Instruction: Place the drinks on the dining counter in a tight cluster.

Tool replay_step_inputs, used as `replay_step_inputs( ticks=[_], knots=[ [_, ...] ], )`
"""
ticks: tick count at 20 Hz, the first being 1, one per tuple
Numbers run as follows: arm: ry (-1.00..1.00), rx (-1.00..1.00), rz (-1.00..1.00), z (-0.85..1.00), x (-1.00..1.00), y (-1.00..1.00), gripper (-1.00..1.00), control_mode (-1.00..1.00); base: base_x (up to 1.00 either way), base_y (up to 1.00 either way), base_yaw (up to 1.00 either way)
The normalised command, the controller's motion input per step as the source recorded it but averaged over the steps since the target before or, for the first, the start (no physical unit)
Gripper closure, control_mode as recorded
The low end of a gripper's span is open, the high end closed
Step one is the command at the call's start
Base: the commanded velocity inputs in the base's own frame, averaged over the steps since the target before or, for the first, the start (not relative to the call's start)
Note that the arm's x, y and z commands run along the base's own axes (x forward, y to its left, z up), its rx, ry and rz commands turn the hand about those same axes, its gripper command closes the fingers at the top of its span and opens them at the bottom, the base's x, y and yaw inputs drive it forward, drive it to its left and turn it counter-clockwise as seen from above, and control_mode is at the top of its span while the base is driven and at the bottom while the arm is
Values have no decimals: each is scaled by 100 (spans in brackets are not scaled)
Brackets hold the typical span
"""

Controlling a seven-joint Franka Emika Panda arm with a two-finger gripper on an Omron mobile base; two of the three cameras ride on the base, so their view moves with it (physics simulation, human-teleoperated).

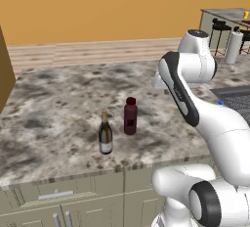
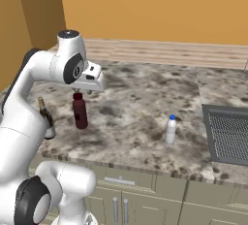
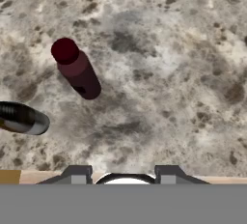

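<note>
Hand view looks down on the maroon bottle (image 3: 75,73); claw (image 3: 124,172) fingers apart, holding nothing; centre over its cap, descend straight, avoiding the wine bottle (image 3: 21,119).

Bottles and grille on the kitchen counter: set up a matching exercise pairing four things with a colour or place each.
Column one:
1. wine bottle
2. maroon bottle
3. water bottle
4. grille

Column two:
A. blue cap
B. sunk into the counter at the right edge of the right base view
C. cap matching its body
D. pale label, nearest the counter's front edge

Pairs: 1-D, 2-C, 3-A, 4-B
</note>
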Motion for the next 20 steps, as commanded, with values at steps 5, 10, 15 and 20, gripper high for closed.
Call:
replay_step_inputs(
  ticks=[5, 10, 15, 20],
  knots=[
    [0, 0, 0, -2, -10, 0, -100, -100, 0, 0, 0],
    [-8, -3, 2, -6, -16, 8, -100, -100, 0, 0, 0],
    [4, -2, 0, -5, 18, 37, -100, -100, 0, 0, 0],
    [12, 0, 0, -5, 33, 43, -100, -100, 0, 0, 0]
  ],
)
